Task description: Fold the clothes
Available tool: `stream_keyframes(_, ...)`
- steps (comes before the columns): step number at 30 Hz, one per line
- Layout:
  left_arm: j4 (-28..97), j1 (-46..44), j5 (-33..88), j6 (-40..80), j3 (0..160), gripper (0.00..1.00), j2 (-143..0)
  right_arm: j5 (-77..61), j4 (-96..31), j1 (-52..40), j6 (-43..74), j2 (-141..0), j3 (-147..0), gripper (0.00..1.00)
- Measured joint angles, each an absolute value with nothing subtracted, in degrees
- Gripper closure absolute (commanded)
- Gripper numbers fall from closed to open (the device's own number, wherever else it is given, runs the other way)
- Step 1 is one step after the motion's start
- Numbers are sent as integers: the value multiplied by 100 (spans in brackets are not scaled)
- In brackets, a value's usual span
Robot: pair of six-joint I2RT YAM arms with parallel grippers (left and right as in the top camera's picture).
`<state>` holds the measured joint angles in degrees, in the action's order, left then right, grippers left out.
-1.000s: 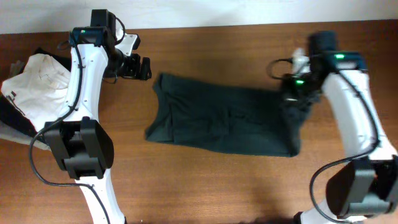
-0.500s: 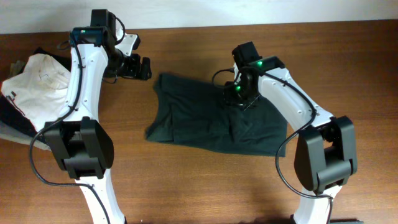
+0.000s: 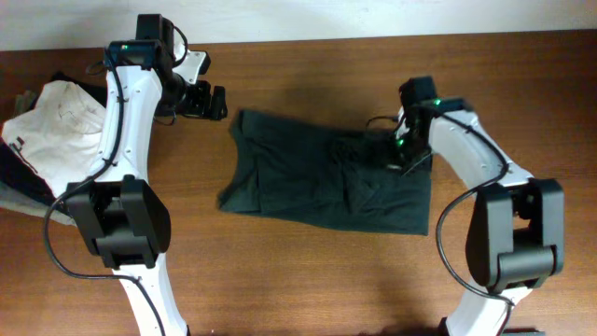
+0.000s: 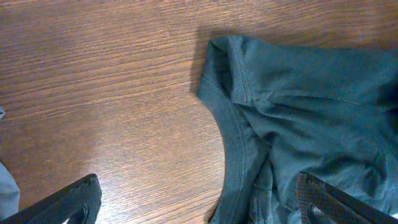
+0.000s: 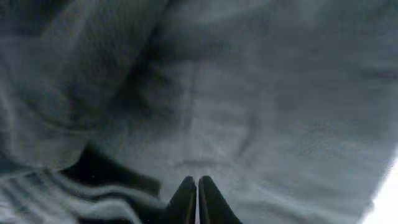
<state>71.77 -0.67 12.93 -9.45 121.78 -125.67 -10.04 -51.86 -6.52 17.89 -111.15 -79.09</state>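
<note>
Shirt: the dark shirt (image 3: 326, 182) lies spread across the middle of the table (image 3: 308, 280), its long side running left to right. It is rumpled, with a ridge of creases through its centre, and no lettering shows.
Left gripper: the left gripper (image 3: 213, 101) hovers over bare wood just beside the shirt's far left corner. Its jaws stand wide apart and hold nothing. Its wrist view shows a curved stitched edge (image 4: 227, 124) of the shirt between the fingers.
Right gripper: the right gripper (image 5: 198, 193) sits low over the shirt's right part, fingertips pressed together. No cloth shows pinched between them.
Other items: a white garment (image 3: 56, 117) is heaped at the left edge, well apart from the shirt.
Step in hand: likely between grasps in an early fold, since the shirt looks only partly narrowed and not yet neat.
Next move: probably the right jaws must part and pinch the right edge. The left gripper could then drop onto the corner beneath it, so both can lift and lay one side over evenly.
</note>
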Motion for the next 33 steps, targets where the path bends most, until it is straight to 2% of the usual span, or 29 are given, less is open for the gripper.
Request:
stream_keyframes(4, 7181, -67, 1295, -945, 12178, 1, -12567, -1669, -4156, -1109, 1708, -11118, -7094, 95)
stream_keyframes(7, 7179, -67, 1295, -945, 12178, 1, -12567, -2626, -3658, -1651, 1175, -11118, -7043, 95)
stream_keyframes(10, 7181, -67, 1295, -945, 12178, 1, -12567, -3406, -4160, -2250, 410, -11034, -7360, 96)
stream_keyframes(13, 7179, -64, 1295, -945, 12178, 1, -12567, -3037, -4801, -2432, 86, -10766, -7835, 96)
stream_keyframes(18, 7181, -67, 1295, -943, 12178, 1, -12567, -1428, -5111, -1761, 893, -10283, -8379, 96)
stream_keyframes(24, 7179, -67, 1295, -945, 12178, 1, -12567, -915, -5159, -790, 2064, -10674, -8219, 96)
stream_keyframes(28, 7183, -64, 1295, -945, 12178, 1, -12567, -1280, -4222, -843, 2423, -11246, -8025, 96)
stream_keyframes(30, 7177, -64, 1291, -943, 12178, 1, -12567, -1664, -3083, -972, 2569, -11559, -8007, 96)
stream_keyframes(33, 7183, -64, 1280, -945, 12178, 1, -12567, -2056, -2027, -1194, 2742, -11793, -7970, 96)
